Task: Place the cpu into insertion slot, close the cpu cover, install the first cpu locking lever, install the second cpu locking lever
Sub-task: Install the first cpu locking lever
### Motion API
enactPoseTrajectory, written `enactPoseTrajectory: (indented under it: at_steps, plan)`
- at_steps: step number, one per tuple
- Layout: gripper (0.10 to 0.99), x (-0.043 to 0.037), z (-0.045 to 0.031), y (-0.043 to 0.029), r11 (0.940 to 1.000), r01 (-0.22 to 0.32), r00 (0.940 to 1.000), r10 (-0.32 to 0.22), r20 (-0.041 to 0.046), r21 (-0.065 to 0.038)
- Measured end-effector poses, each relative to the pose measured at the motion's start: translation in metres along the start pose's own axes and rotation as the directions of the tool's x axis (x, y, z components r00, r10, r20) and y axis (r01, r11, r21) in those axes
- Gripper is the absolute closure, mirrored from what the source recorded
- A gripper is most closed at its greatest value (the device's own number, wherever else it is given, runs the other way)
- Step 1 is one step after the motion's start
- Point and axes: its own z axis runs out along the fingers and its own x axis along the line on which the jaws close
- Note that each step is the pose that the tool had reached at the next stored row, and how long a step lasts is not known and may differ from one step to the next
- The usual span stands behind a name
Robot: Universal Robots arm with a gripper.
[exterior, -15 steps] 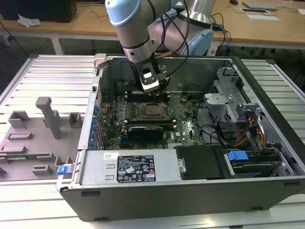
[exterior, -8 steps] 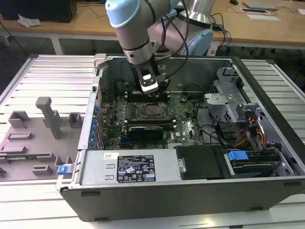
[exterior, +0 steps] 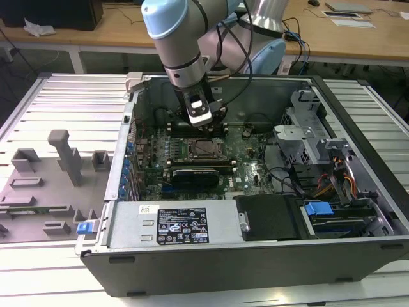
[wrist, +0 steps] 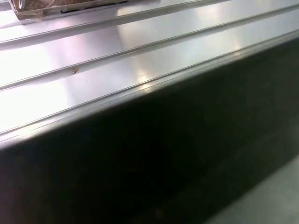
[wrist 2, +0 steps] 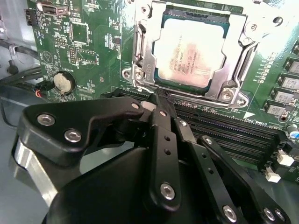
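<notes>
Your cpu [wrist 2: 189, 51] is already in the slot [exterior: 190, 148] on the green board [wrist 2: 93, 42]. It lies flat with its pale metal top facing up. So the first step looks done.

The cover [wrist 2: 244, 58] looks to be down too. Its silver frame sits around the chip, and you see the chip through its window. That step looks done as well.

Thin metal bars run along the sides of the cover. You cannot tell from here if the two levers are hooked down, so count them as not done.

Your gripper [wrist 2: 156, 99] hangs just beside the slot, above the long black memory slots [wrist 2: 224, 135]. Its jaws look closed, with nothing in them. They do not touch the cover or the chip. In the exterior view the gripper [exterior: 201, 118] is inside the open case [exterior: 287, 256], which sits on the tabletop [exterior: 64, 96].

There is small dark print on the cpu top and white print on the board. A black and white sticker [exterior: 182, 225] with print is on the case's near side. None of it is read out here.
</notes>
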Motion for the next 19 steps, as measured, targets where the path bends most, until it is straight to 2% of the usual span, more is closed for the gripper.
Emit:
enactPoseTrajectory:
  at_steps: [4,6,11,16,17,19]
  plan:
    - [0.980,-0.0004,0.0000,-0.0012,1.0000,-0.001,1.0000,0.001,-0.0004,-0.001]
    - [0.980,-0.0005,-0.0002,-0.0012,0.9999,-0.005,1.0000,0.005,-0.0045,-0.014]
    - [0.980,-0.0024,-0.0063,0.0000,0.9999,-0.005,1.0000,0.005,-0.0046,-0.015]
    - [0.980,-0.0063,-0.0201,0.0024,0.9999,-0.006,1.0000,0.006,-0.0044,-0.014]
    - [0.980,-0.0086,-0.0281,0.0039,0.9999,-0.006,1.0000,0.006,-0.0043,-0.014]
    - [0.980,-0.0113,-0.0374,0.0056,0.9999,-0.007,1.0000,0.007,-0.0042,-0.014]
